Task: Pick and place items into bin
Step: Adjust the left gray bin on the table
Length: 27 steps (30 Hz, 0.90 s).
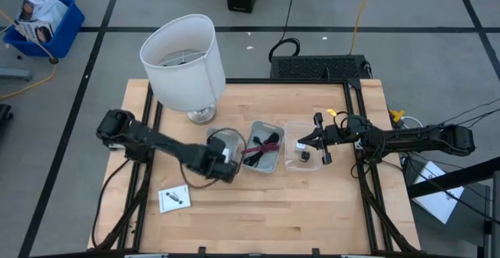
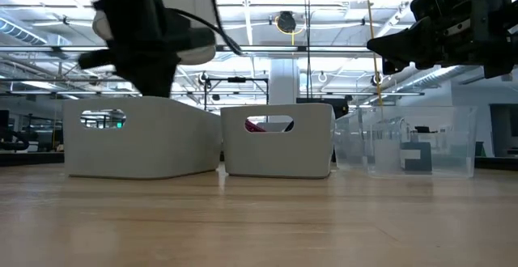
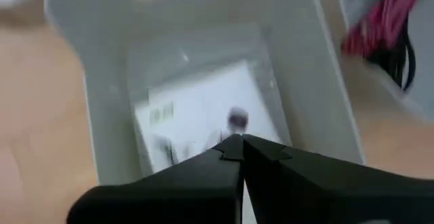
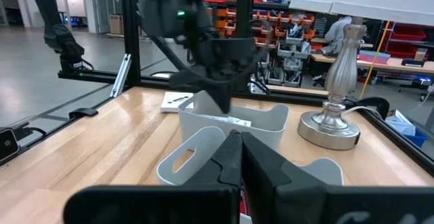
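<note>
- I see one white packet (image 1: 173, 198) lying flat on the wooden table (image 1: 258, 211), near the front left, well apart from the bins.
- Another white packet (image 3: 203, 119) lies in the bottom of the left bin (image 1: 221, 150); my left wrist view looks straight down onto it.
- The black and magenta cables (image 1: 262, 148) sit coiled in the middle bin (image 1: 264, 147), just beside the left one.
- In the clear right bin (image 1: 305, 145) I make out a tiny black cube (image 1: 304, 156) and a small white item (image 1: 300, 144).
- My left gripper (image 1: 225, 163) hangs over the left bin, its fingers (image 3: 203, 176) pressed together with nothing between them.
- My right gripper (image 1: 316, 137) hovers above the clear bin, pointing toward the left arm; in its wrist view the fingers (image 4: 227, 163) meet, clenched and empty.
- The big white lampshade (image 1: 183, 61) stands on its silver base (image 1: 201, 115) at the back left of the table, behind the bins.
</note>
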Available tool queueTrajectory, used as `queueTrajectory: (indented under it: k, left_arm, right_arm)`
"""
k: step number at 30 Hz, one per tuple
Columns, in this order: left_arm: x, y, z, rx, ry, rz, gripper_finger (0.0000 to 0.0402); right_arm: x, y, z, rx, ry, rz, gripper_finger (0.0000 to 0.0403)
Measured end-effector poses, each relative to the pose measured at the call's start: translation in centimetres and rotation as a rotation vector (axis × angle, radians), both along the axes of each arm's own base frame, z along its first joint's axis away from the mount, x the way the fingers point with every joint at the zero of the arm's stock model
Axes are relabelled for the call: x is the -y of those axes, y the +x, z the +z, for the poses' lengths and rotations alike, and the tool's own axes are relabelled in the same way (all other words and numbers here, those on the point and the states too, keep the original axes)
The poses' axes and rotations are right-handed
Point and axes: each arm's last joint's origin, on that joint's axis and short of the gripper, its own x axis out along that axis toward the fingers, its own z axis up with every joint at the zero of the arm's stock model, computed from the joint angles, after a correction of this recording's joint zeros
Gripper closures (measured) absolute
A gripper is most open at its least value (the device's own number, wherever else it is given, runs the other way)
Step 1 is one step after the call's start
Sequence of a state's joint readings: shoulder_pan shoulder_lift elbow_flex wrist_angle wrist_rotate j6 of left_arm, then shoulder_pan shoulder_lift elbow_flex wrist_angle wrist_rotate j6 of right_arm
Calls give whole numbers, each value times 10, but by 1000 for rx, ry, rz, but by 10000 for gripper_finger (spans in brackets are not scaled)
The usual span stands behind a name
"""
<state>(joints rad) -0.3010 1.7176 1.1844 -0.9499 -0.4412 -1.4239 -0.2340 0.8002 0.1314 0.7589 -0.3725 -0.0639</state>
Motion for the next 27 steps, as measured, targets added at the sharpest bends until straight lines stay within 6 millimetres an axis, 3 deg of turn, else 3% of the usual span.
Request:
queueTrajectory:
  k: [11,18,27]
  left_arm:
    - [-60,27,3,64,44,-66,397]
    - [-78,35,0,76,59,-82,397]
    - [-85,50,-32,34,42,-89,395]
  right_arm:
    - [0,0,0,0,0,0,403]
    - [0,0,0,0,-5,-1,403]
    - [0,0,0,0,-8,-3,403]
